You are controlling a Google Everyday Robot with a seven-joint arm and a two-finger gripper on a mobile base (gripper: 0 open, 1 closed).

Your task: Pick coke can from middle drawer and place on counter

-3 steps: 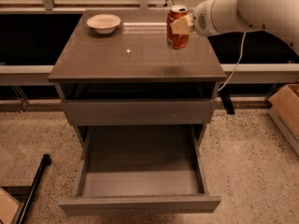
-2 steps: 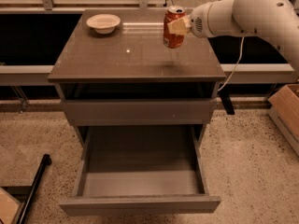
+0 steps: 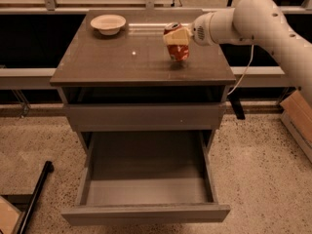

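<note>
The coke can (image 3: 179, 52), red with a silvery top, is being let go slightly tilted over the right rear part of the counter (image 3: 122, 57). Its base is at or just above the surface; I cannot tell whether it touches. My gripper (image 3: 176, 37) reaches in from the right on the white arm and is opening around the can's upper half, pale fingers (image 3: 178, 35) across its side. The middle drawer (image 3: 146, 212) is pulled fully out below, and its inside shows no objects.
A pale round bowl (image 3: 108, 23) sits on the counter's rear left. A closed flat drawer front (image 3: 146, 116) lies under the counter. A cardboard box (image 3: 297, 118) stands on the floor at right, a black pole (image 3: 35, 196) at lower left.
The arm has lowered the can towards the counter and shifted it slightly left. The drawer and the bowl have not moved.
</note>
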